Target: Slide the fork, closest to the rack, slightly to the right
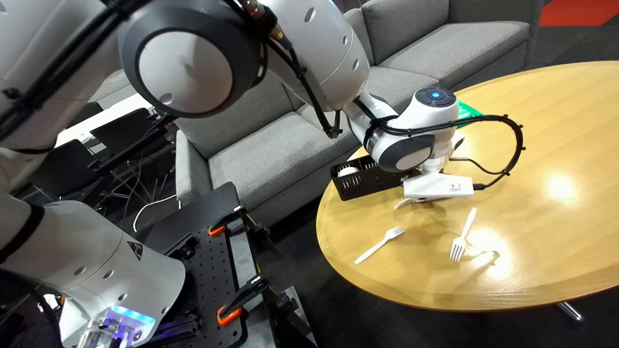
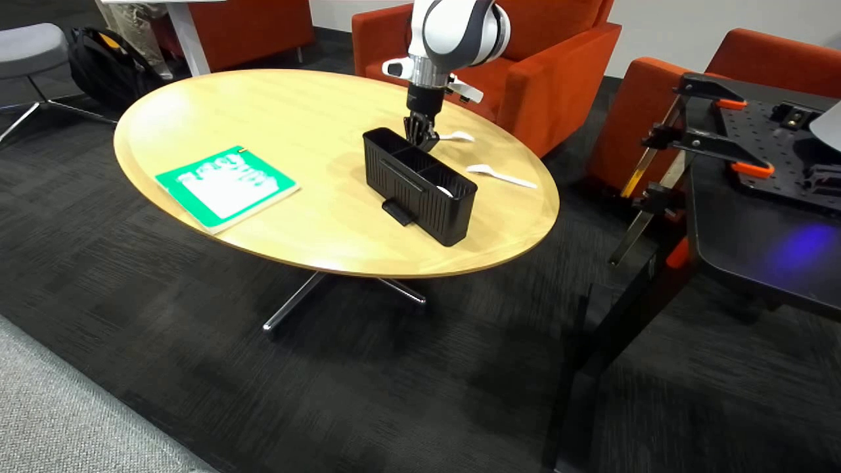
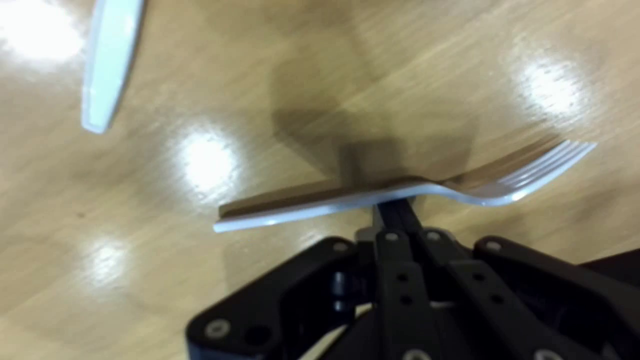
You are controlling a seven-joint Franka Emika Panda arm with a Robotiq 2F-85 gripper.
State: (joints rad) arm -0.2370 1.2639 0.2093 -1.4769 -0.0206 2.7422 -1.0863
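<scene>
In the wrist view, you are looking at fingers [image 3: 395, 216] that are sitting closed against each other, with nothing showing between them. Right at their tips the fork [image 3: 407, 190] is lying crosswise, its handle seemingly touching them. You are seeing it nearly edge-on: its tines are pointing toward the right of that view, its handle end toward the left, and its shadow is falling along its upper side.

In an exterior view, your arm [image 1: 319, 53] is hanging over the desk [image 2: 295, 125] and hiding part of the fork, which is lying just beside the long side of the rack [image 1: 372, 182]. In both exterior views the rack is standing upright, with a white object [image 1: 348, 171] sitting inside one end; you cannot tell what it is.

A second fork [image 1: 379, 245] is lying near the desk's rounded edge, and a third fork [image 1: 463, 236] is lying apart from it; the handle of one of these is showing at the upper left of the wrist view. A green-and-white booklet [image 2: 227, 187] is lying flat, well apart from the rack.
</scene>
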